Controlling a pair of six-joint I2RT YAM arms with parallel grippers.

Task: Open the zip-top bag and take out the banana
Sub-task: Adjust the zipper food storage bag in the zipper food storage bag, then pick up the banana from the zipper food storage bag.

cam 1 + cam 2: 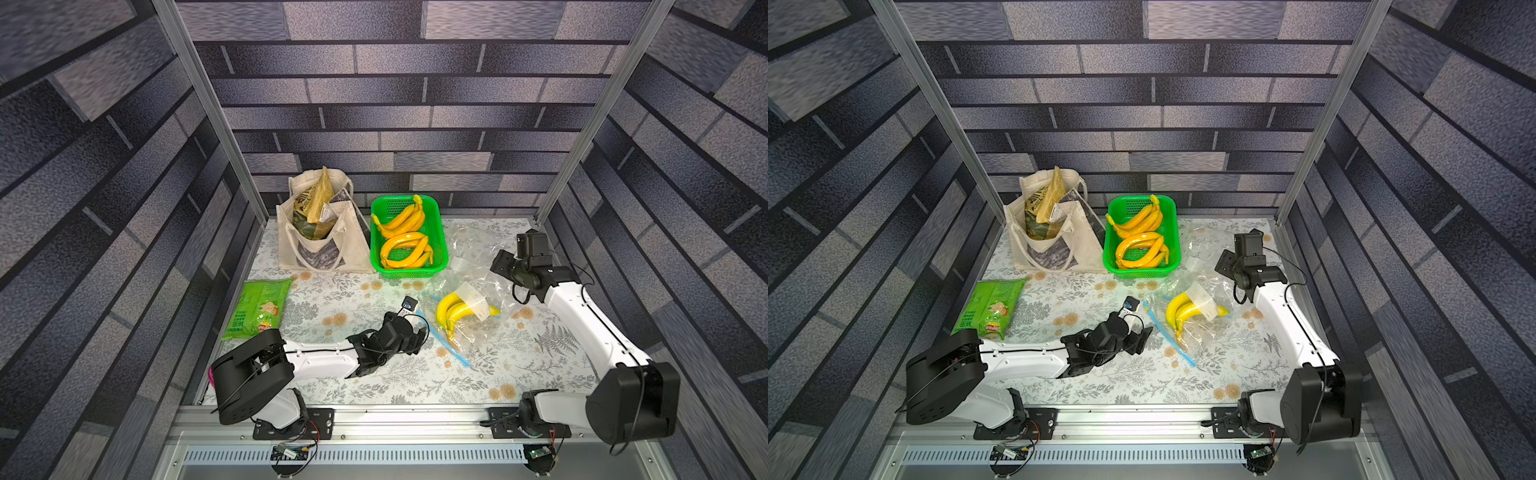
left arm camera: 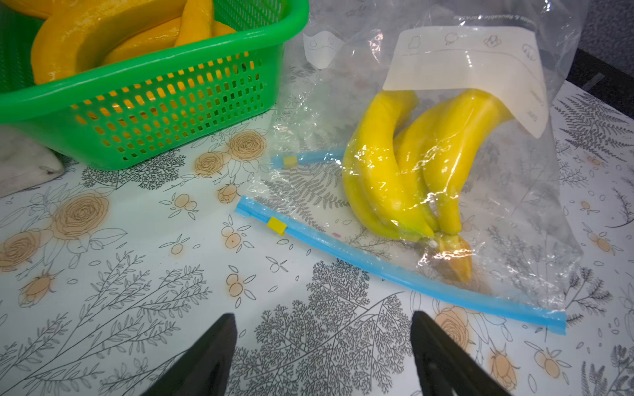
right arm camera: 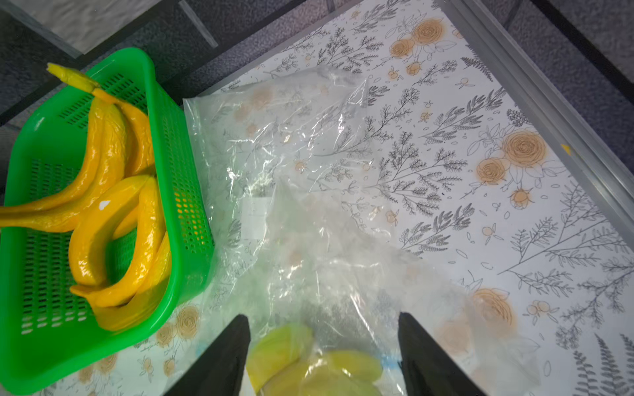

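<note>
the banana (image 2: pixel 377 164) lay in the zip-top bag (image 2: pixel 514 212), just beside the green basket (image 2: pixel 192 47). the left gripper (image 2: pixel 322 319) and right gripper (image 3: pixel 322 317) stood spread, pinching nothing. a second clear bag (image 3: pixel 274 130) touched the basket, its edges hard to make out.

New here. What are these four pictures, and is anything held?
Two white robot arms stand at the table's near edge. Two pictures come from one overhead stereo camera; two from a camera on each wrist, looking past its black fingers. On the table: a clear zip-top bag with a banana bunch inside, an empty clear bag, a green basket of bananas, a tote bag, a green snack packet. The left hand and right hand are both open, holding nothing; the right hangs over that bag.
</note>
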